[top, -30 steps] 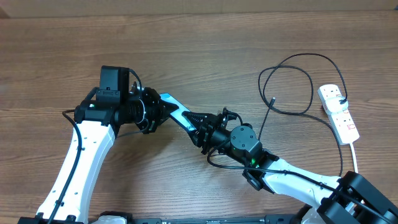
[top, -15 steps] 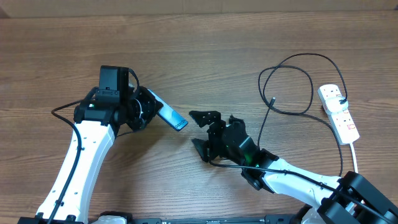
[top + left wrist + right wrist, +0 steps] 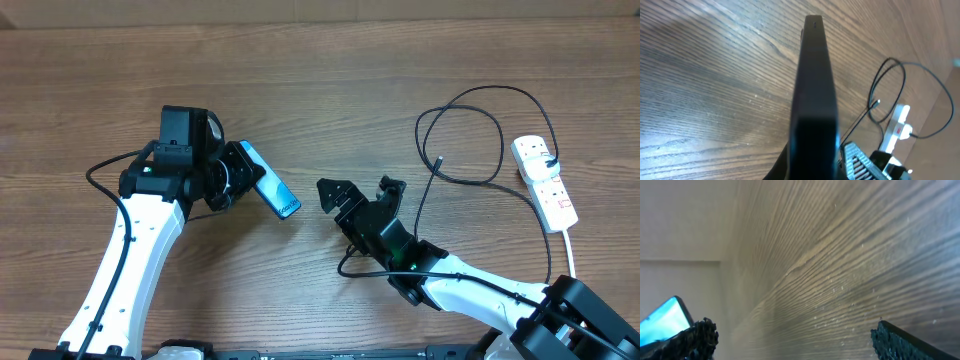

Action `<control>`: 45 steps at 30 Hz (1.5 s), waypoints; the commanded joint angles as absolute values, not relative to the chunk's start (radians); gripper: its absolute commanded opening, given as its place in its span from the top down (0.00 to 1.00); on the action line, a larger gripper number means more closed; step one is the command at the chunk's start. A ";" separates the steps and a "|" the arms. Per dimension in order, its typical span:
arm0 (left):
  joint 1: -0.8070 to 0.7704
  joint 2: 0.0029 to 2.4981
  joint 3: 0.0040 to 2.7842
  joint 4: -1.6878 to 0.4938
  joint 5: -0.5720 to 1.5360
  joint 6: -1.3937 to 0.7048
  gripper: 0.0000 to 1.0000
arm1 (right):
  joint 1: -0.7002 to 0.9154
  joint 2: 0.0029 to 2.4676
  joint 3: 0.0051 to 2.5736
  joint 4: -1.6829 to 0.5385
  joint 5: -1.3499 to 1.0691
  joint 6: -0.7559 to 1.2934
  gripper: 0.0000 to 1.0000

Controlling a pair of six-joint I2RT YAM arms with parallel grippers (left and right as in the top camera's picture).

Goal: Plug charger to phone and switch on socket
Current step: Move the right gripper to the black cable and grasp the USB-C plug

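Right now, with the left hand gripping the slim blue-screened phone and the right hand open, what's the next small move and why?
Probably move the right hand toward the small black plug tip of the thin looped charger cable. That hand is open and empty, the left hand is shut on the phone, and the plug lies loose on the wooden table.

phone (image 3: 268,180) aloft, tilted — blue screen, charger (image 3: 441,160) looped beside white 2-outlet socket (image 3: 545,180)

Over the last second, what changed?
The right gripper let go of the phone, opened wide and backed off to the right. The left gripper stays shut on the phone, drawn slightly left. The charger cable and socket have not moved.
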State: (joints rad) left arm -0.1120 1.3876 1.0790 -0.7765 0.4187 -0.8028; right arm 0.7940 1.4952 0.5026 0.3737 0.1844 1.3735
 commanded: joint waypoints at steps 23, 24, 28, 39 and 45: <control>-0.117 1.632 1.082 -0.736 0.804 -0.721 0.96 | 0.575 1.320 0.936 -0.707 0.217 1.139 0.00; -0.117 1.644 1.082 -0.735 0.853 -0.717 0.96 | 0.575 1.320 0.936 -0.712 0.217 1.139 0.00; -0.117 1.673 1.082 -0.735 0.995 -0.675 0.96 | 0.575 1.326 0.936 -0.713 0.228 1.139 0.00; -0.041 1.681 1.082 -0.728 1.014 -0.598 0.96 | 0.493 1.353 0.935 -0.907 0.305 1.139 0.00; -0.021 1.681 1.082 -0.727 0.970 -0.598 0.96 | 0.345 1.468 0.936 -0.752 0.128 0.834 0.00</control>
State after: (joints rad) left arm -0.0162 1.6791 1.0790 -0.7307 0.9565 -0.6243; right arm 0.3969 1.4033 0.9203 -0.8127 0.2207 1.0393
